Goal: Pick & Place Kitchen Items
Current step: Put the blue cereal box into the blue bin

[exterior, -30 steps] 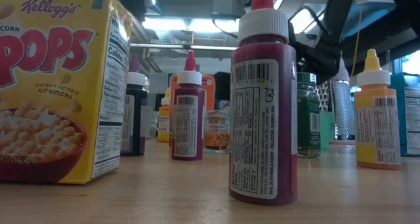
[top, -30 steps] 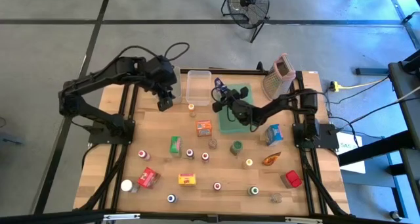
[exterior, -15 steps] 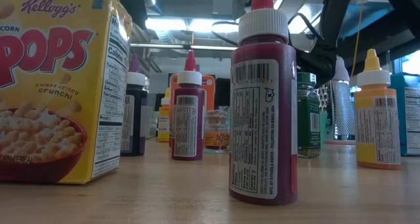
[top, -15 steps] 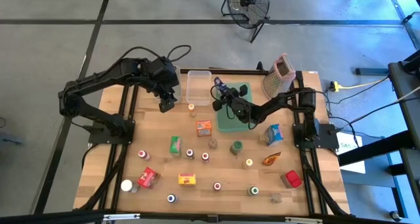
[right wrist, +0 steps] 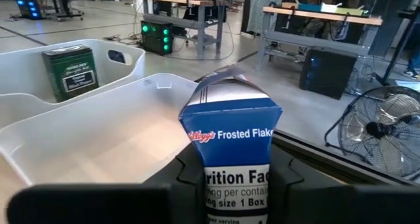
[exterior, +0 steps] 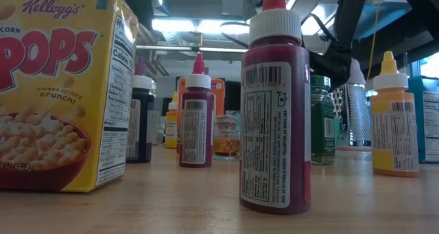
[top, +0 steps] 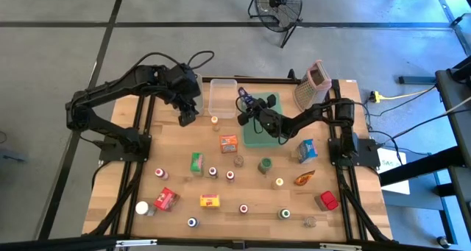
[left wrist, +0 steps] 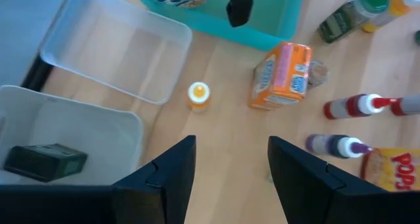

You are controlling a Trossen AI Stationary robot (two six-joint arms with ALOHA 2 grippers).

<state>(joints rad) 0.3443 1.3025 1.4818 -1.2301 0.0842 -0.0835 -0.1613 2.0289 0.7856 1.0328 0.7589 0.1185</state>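
Bright, even overhead light; soft short shadows on wooden table [top: 221, 185]. Ceiling strip lights [exterior: 199, 25] glaring in low view. Cereal box [exterior: 58, 90] and nearest red bottle [exterior: 274, 103] close, slightly soft. Left wrist view reasonably sharp.

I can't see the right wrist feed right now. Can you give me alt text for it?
The right gripper holds a small blue Frosted Flakes carton upright between its fingers, over the edge of a clear plastic bin. A second bin behind it contains a dark green tin; a floor fan and workbenches stand beyond.
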